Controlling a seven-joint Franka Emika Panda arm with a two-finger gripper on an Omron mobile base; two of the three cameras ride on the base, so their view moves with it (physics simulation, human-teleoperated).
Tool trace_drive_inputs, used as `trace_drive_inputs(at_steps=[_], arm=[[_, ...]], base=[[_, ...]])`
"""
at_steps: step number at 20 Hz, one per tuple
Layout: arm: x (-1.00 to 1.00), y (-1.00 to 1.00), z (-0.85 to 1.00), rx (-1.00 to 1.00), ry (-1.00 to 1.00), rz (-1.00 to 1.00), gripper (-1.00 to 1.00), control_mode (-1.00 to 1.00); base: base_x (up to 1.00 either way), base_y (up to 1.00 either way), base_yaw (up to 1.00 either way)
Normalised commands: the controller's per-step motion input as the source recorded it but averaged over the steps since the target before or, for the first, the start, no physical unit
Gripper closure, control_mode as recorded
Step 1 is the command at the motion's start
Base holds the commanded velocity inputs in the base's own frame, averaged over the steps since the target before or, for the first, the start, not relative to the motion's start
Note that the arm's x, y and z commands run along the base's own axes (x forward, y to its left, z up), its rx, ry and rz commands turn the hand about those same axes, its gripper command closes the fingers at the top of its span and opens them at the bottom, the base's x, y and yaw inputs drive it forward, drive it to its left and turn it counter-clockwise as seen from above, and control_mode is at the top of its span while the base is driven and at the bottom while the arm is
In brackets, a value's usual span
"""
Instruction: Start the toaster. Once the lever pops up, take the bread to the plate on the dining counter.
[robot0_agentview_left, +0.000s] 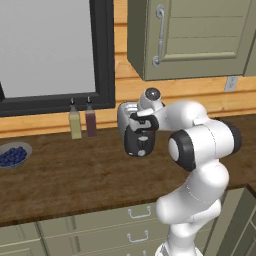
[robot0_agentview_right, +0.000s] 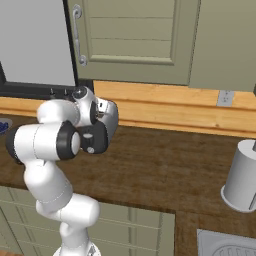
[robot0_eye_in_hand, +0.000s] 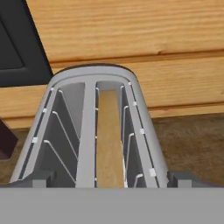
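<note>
The silver-grey toaster (robot0_agentview_left: 131, 131) stands on the dark wood counter by the back wall, its black end panel (robot0_agentview_left: 140, 143) facing the room. In the hand view I look down along its top (robot0_eye_in_hand: 89, 131). A tan slice of bread (robot0_eye_in_hand: 108, 140) sits low in the right slot, and the left slot holds nothing. My gripper (robot0_eye_in_hand: 111, 180) hangs open just above the toaster's near end, with the left fingertip over its left part and the right one just (robot0_eye_in_hand: 37, 179) outside its right side, touching nothing. The white hand (robot0_agentview_right: 92, 112) covers part of the toaster (robot0_agentview_right: 110, 117). The plate and the dining counter are out of view.
Two bottles (robot0_agentview_left: 75, 124) (robot0_agentview_left: 91, 121) stand left of the toaster under a black window frame (robot0_agentview_left: 105, 55). A grey bowl of blueberries (robot0_agentview_left: 13, 155) sits far left. A wall cabinet (robot0_agentview_left: 195, 37) hangs overhead. A grey canister (robot0_agentview_right: 242, 176) and a sink corner (robot0_agentview_right: 227, 245) lie to the right.
</note>
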Motion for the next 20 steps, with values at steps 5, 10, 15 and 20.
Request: trace_drive_inputs(at_steps=[5, 10, 15, 20], arm=[[0.14, 0.07, -0.21, 0.0, 0.0, 0.0, -1.0, -1.0], [0.0, 0.02, -0.17, 0.0, 0.0, 0.0, -1.0, -1.0], [0.03, 0.0, -0.01, -0.01, 0.0, 0.0, -1.0, -1.0], [0.0, 0.0, 0.0, 0.0, 0.0, 0.0, 1.0, -1.0]], base=[[0.0, 0.0, 0.0], [0.0, 0.0, 0.0], [0.0, 0.0, 0.0], [0.0, 0.0, 0.0]])
